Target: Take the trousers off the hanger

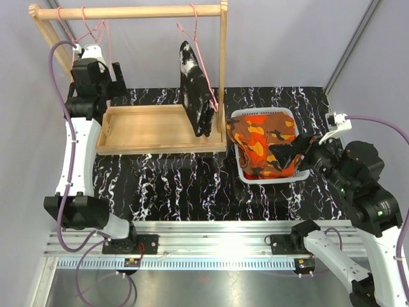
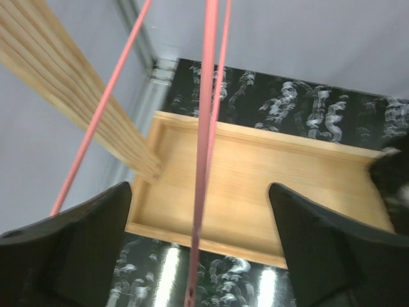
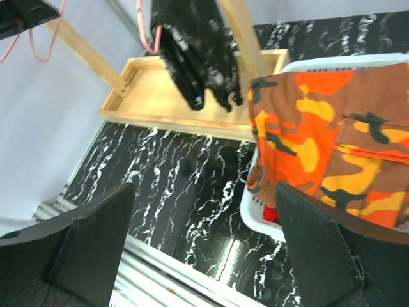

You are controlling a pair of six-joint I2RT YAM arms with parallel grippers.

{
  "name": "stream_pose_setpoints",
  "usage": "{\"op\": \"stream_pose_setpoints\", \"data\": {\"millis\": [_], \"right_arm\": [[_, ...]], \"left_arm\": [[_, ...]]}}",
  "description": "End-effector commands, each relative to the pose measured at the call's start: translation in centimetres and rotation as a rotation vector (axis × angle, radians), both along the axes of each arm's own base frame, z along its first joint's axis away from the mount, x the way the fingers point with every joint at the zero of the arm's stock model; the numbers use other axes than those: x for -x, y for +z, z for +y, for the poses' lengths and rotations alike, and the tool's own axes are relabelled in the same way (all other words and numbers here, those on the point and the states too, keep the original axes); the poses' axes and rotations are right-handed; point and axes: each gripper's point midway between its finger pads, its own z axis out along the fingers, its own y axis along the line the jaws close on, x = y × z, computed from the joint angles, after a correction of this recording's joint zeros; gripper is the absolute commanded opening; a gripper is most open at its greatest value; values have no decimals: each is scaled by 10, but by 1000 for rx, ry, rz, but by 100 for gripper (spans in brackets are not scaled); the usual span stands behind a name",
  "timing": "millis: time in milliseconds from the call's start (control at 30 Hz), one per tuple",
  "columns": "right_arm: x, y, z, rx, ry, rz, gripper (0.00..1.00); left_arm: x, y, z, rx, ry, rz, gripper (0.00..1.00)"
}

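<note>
Two end effectors (image 2: 199,192) (image 3: 204,188), jaws wide apart

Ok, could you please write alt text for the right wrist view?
Orange camouflage trousers lie over a white basket on the right. Black trousers hang from a pink hanger above a wooden tray, and the open right gripper frames the bottom.

Bright, even light — near pink hanger (image 2: 204,128) blurred.
</note>
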Motion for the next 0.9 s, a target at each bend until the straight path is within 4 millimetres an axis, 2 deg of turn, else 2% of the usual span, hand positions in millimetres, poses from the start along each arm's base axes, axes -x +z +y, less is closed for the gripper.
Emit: {"op": "stream_pose_setpoints", "data": {"millis": [0, 67, 100, 133, 233, 267, 367, 400, 433, 467, 500, 533, 567, 600, 633, 667, 700, 733, 767, 800, 867], "right_arm": [[-2, 14, -20, 28, -100, -50, 99], [-5, 14, -27, 22, -146, -55, 100], [-5, 12, -28, 22, -149, -56, 100], [-5, 12, -27, 16, -148, -57, 99], [-6, 5, -25, 18, -140, -39, 99], [-6, 4, -24, 16, -134, -37, 99], [-5, 0, -20, 12, -113, -30, 99], [-3, -1, -17, 3, -99, -29, 99], [-2, 0, -17, -1, -93, -32, 99], [-1, 1, -16, -7, -89, -35, 100], [1, 0, -14, -14, -75, -33, 99], [2, 0, -12, -19, -68, -35, 100], [3, 1, -12, -22, -64, -36, 100], [3, 0, -11, -22, -58, -34, 100], [4, 0, -10, -23, -50, -30, 99], [4, 0, -10, -24, -50, -30, 99], [5, -2, -9, -25, -48, -25, 99], [6, -1, -8, -26, -40, -27, 99], [6, -2, -8, -28, -39, -24, 99], [7, 0, -7, -33, -30, -28, 99], [8, 1, -6, -37, -26, -28, 100]], "left_arm": [[40, 72, -27, 135, -81, -188, 99], [55, 83, -27, 220, -34, -246, 99], [59, 79, -29, 249, -29, -266, 99], [79, 97, -32, 269, -51, -333, 99], [97, 105, -60, 379, -173, -410, 99], [113, 118, -73, 439, -231, -449, 99], [128, 125, -98, 518, -307, -479, 99], [134, 129, -115, 536, -350, -489, 99], [136, 132, -124, 536, -368, -496, 99], [131, 131, -119, 515, -301, -502, 99], [136, 131, -144, 518, -361, -482, 99], [135, 130, -154, 501, -373, -464, 99], [134, 145, -151, 465, -330, -491, 99], [127, 130, -180, 437, -370, -412, 99], [124, 130, -188, 415, -363, -399, 99], [122, 141, -186, 377, -323, -418, 99], [125, 142, -203, 364, -358, -403, 99], [111, 129, -220, 326, -359, -355, 99], [107, 125, -227, 296, -356, -335, 99], [97, 125, -246, 288, -376, -319, 99], [89, 119, -265, 270, -403, -285, 99]]}}
